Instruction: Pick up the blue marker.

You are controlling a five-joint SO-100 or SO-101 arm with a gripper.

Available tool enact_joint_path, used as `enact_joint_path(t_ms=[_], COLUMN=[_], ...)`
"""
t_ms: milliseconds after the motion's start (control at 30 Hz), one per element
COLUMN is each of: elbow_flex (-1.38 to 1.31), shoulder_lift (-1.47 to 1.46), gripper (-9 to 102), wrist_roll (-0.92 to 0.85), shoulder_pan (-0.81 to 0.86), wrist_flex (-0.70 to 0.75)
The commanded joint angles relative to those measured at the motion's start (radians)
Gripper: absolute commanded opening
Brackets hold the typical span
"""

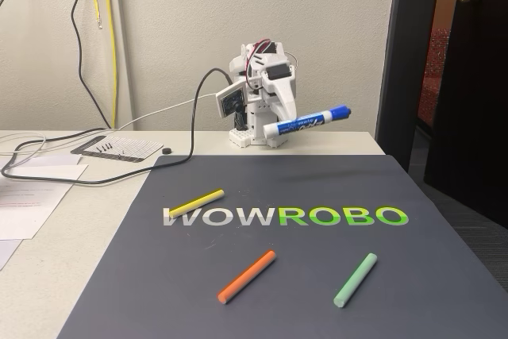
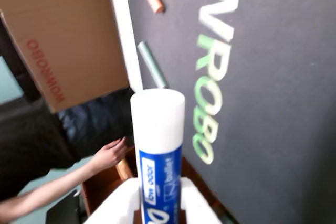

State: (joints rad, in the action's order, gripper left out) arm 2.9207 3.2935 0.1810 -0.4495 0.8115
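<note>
As it hangs in the upper middle of the fixed view, above the mat [image 1: 444, 275], the marker [image 1: 305, 124] is clamped near its pale end in the gripper [image 2: 160, 203]. It looks light, stiff and smooth; this off-centre hold may let it tilt.

fixed view: even, soft indoor light, sharp throughout | faint shadows under the sticks on my dark mat [image 1: 444, 275] | wrist view: dimmer, soft beyond the marker | blue marker [image 2: 158, 145] near my lens fairly sharp, pale end washed out | lettering smeared
</note>
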Motion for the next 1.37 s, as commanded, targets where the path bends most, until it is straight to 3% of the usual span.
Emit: enact_joint_path(t_ms=[0,1333], elbow_flex=[-0.006,0.006], shoulder_lift=[0.060,0.058], gripper=[0,0], wrist_roll=[-0.012,-0.003], shoulder_pan=[0.017,0.028], wrist_flex=[-0.029,-0.095])
